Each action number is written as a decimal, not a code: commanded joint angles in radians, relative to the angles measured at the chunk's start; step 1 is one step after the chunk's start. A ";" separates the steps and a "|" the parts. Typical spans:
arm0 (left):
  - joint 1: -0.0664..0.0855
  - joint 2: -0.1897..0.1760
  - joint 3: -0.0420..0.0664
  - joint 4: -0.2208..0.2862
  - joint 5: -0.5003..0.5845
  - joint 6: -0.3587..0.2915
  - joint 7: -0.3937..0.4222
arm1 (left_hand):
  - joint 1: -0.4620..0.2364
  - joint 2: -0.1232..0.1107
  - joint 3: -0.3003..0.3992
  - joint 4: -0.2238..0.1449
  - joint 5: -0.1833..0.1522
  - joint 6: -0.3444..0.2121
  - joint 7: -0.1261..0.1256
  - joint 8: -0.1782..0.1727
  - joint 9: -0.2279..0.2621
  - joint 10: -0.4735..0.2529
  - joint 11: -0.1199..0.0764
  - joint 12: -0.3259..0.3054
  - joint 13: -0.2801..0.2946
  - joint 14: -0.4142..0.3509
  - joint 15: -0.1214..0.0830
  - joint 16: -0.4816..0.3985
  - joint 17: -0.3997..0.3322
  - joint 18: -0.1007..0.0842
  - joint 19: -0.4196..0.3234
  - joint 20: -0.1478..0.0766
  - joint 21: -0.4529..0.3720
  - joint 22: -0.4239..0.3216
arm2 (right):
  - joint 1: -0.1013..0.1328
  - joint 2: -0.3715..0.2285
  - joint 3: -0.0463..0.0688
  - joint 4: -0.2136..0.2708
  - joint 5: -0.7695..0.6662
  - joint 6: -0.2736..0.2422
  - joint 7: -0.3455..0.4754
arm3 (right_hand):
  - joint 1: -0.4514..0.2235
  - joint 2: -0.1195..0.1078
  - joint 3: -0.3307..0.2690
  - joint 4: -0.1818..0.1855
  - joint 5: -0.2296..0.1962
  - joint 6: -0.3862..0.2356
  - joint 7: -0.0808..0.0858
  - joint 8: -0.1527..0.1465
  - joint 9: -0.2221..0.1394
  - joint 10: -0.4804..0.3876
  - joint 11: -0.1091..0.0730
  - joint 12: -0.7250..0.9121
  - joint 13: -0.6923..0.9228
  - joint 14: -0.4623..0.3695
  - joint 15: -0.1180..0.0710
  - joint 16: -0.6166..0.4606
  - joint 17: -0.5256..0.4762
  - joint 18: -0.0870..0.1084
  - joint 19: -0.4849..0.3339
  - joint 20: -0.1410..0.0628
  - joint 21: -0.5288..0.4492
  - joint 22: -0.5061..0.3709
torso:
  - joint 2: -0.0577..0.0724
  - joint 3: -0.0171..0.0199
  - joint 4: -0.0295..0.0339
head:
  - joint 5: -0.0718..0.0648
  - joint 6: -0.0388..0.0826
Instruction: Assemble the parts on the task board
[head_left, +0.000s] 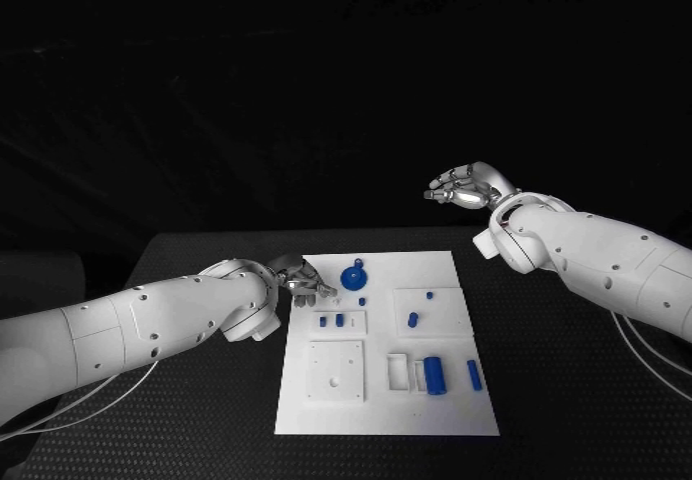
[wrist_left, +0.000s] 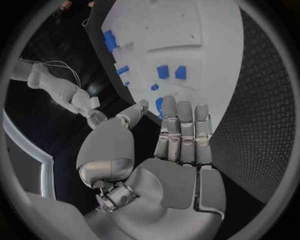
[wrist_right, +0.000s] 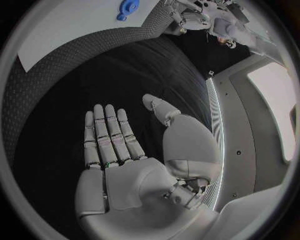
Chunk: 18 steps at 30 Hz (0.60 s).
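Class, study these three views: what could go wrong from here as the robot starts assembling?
The left hand hovers open at the white task board's far left edge, close to the round blue disc part; a careless reach might knock it. The right hand is raised beyond the board, too far off to steady anything.

Task board (wrist_right: 75, 30) cut off at rim

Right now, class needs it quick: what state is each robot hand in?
Left hand: open, fingers straight, holding nothing, at the board's edge.
Right hand: open, holding nothing, away from the board.
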 joint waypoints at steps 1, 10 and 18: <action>0.001 0.007 0.001 0.002 0.039 -0.119 0.178 | 0.072 0.011 0.016 -0.055 0.029 -0.015 0.011 -0.010 -0.013 -0.039 0.018 -0.054 -0.026 -0.039 0.030 -0.048 -0.023 -0.008 -0.034 -0.067 -0.034 -0.011 | 0.000 0.000 0.000 -0.001 -0.003 0.009 0.005 | -0.005 0.001 -0.004 0.003 0.007 -0.008 0.023 0.004 -0.001 0.001 0.002 -0.006 -0.001 -0.009 0.001 0.000 -0.001 0.013 -0.006 0.002 -0.006 0.002 | 0.001 0.0000 -0.0003 | -0.005 0.007; 0.004 0.041 0.003 0.003 -0.039 -0.160 0.320 | 0.301 0.018 0.020 -0.180 0.068 -0.011 0.029 -0.055 -0.077 -0.051 0.075 -0.297 -0.134 -0.041 0.080 -0.120 -0.045 0.005 -0.053 -0.013 -0.085 -0.006 | -0.002 -0.001 0.000 -0.006 -0.001 0.012 0.005 | -0.004 0.002 -0.004 0.003 0.007 -0.008 0.022 0.005 -0.001 0.001 0.002 -0.006 -0.001 -0.009 0.001 0.000 -0.001 0.014 -0.006 0.002 -0.006 0.002 | 0.001 0.0004 -0.0016 | -0.018 0.023; 0.009 0.075 0.004 -0.004 -0.144 -0.151 0.349 | 0.321 0.003 0.001 -0.180 0.032 -0.009 0.029 -0.085 -0.101 -0.020 0.092 -0.422 -0.170 -0.032 0.079 -0.126 -0.036 0.006 -0.042 -0.014 -0.098 0.007 | -0.003 0.003 0.000 -0.008 -0.001 0.013 0.005 | -0.004 0.003 -0.004 0.003 0.007 -0.008 0.022 0.005 -0.001 0.001 0.002 -0.006 -0.001 -0.009 0.001 0.000 -0.002 0.014 -0.006 0.002 -0.006 0.002 | 0.001 0.0010 -0.0012 | -0.026 0.034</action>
